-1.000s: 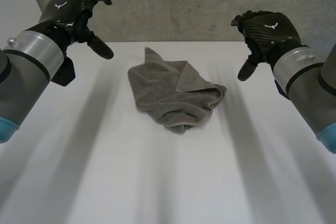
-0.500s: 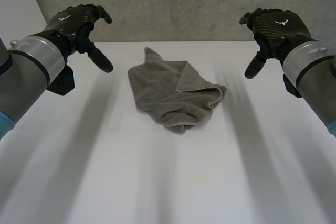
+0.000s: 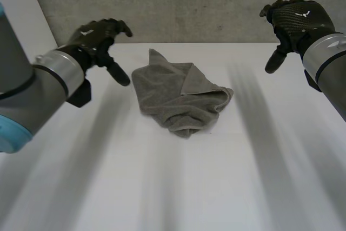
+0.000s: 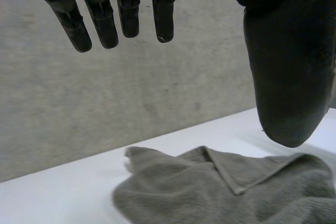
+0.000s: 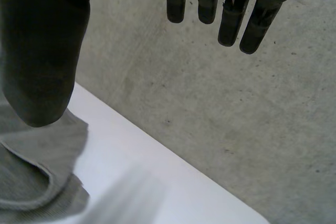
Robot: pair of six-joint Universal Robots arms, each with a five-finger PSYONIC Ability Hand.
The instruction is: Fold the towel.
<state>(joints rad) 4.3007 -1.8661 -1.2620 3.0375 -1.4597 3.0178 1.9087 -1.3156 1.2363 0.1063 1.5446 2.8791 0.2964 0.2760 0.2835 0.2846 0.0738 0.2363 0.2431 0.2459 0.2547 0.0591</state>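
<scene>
Two large surfaces are seen in the head view: a grey concrete wall (image 3: pixel 189 4) at 12 o'clock and, in front of it, a white table (image 3: pixel 216 187). The left arm (image 3: pixel 32 96) is brought in from 9 o'clock and the right arm (image 3: pixel 330 63) from 3 o'clock. A grey towel (image 3: pixel 173 93) is laid crumpled on the table, a little toward 12 o'clock from its middle, with one corner pointed at the wall and an edge turned over on itself. The left hand (image 3: pixel 94 39) is held above the table at about 10 o'clock of the towel, its thumb tip near the cloth's edge but apart from it. The right hand (image 3: pixel 294 20) is held at about 2 o'clock, well apart from the towel. In the left wrist view the fingers (image 4: pixel 100 19) are seen straight and spread from the thumb (image 4: pixel 289 77), with nothing held and the towel below them. In the right wrist view the fingers (image 5: pixel 231 19) are likewise extended and empty.
</scene>
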